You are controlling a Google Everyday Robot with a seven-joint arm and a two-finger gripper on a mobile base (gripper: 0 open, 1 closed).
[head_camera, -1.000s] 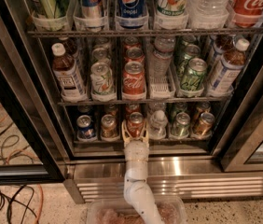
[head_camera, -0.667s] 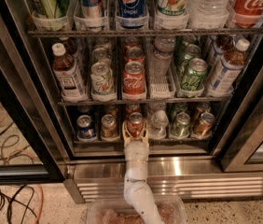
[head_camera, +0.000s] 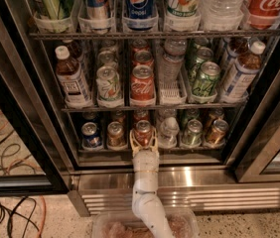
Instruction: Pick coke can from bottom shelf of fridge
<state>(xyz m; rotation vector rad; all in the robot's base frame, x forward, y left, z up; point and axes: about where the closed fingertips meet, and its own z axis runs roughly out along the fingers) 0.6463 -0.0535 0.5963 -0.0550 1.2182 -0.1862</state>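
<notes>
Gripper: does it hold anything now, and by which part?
It cannot be told. The gripper is around the lower body of the coke can on the bottom shelf.

You have one view only, set high in front of the fridge [head_camera: 219, 195] and tilted down at its shelves, near enough that they fill the frame. It looks along the arm [head_camera: 145, 182], which enters from the lower edge and ends with the gripper [head_camera: 143, 139] at the middle of the bottom shelf [head_camera: 105, 156], at the coke can [head_camera: 143, 129].
</notes>
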